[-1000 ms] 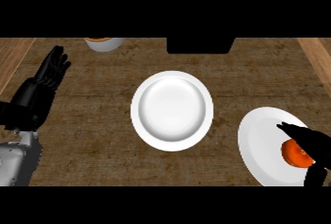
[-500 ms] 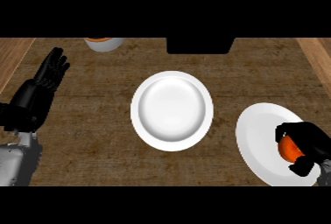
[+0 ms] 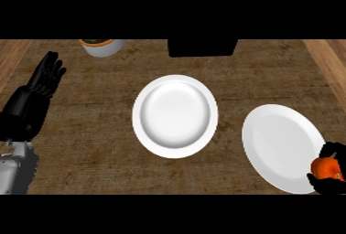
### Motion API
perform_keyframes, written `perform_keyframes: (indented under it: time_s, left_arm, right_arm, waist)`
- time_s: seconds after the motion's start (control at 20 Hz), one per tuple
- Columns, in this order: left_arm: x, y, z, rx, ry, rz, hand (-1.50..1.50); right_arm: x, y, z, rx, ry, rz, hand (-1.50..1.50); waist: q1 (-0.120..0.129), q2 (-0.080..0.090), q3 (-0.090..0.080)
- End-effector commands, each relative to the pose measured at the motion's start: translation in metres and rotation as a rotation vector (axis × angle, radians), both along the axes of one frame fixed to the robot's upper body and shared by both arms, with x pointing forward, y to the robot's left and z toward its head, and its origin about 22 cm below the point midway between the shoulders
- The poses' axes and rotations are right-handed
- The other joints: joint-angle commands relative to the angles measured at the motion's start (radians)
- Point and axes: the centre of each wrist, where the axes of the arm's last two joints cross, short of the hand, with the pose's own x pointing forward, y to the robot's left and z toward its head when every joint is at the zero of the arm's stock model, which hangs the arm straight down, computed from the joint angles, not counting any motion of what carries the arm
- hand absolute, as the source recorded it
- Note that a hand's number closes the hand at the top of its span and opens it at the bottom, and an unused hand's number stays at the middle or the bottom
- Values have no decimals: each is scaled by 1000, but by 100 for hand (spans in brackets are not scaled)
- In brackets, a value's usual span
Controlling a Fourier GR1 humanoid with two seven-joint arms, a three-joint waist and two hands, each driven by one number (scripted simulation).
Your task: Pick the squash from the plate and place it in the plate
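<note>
An orange squash (image 3: 326, 167) shows at the lower right edge of the head view, with my right hand (image 3: 331, 183) curled round it. It sits past the right rim of a white plate (image 3: 280, 145) on the counter's right side. A second white plate (image 3: 175, 115) lies bare in the middle of the counter. At the left edge my left hand (image 3: 35, 94) rests open with its fingers pointing up, far from both plates.
A white pot (image 3: 103, 46) with orange and green contents stands at the back left. A black box (image 3: 202, 47) sits at the back centre. Wooden strips border the counter on the left and right.
My right hand closed on the squash and carried it down and to the right, off the right plate's face toward the view's corner. The left hand stayed still.
</note>
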Motion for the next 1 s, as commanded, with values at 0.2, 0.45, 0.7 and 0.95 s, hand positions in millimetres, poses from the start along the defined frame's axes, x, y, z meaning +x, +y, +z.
perform_keyframes:
  time_s: [0.2,0.45,0.7,0.95]
  left_arm:
    - [-9,-4,-3,-6,17,-22,0]
    - [6,-18,-2,-6,0,-24,0]
    - [7,-13,5,-6,-8,-32,0]
    - [15,-20,13,0,-9,-29,0]
  right_arm:
    - [-55,40,58,116,-202,4,150]
    - [-40,96,95,296,-408,195,150]
    - [-50,141,128,452,-444,267,150]
    - [-39,180,143,463,-434,322,150]
  waist:
    - [5,0,1]
    - [16,4,2]
    - [32,7,1]
    - [34,8,2]
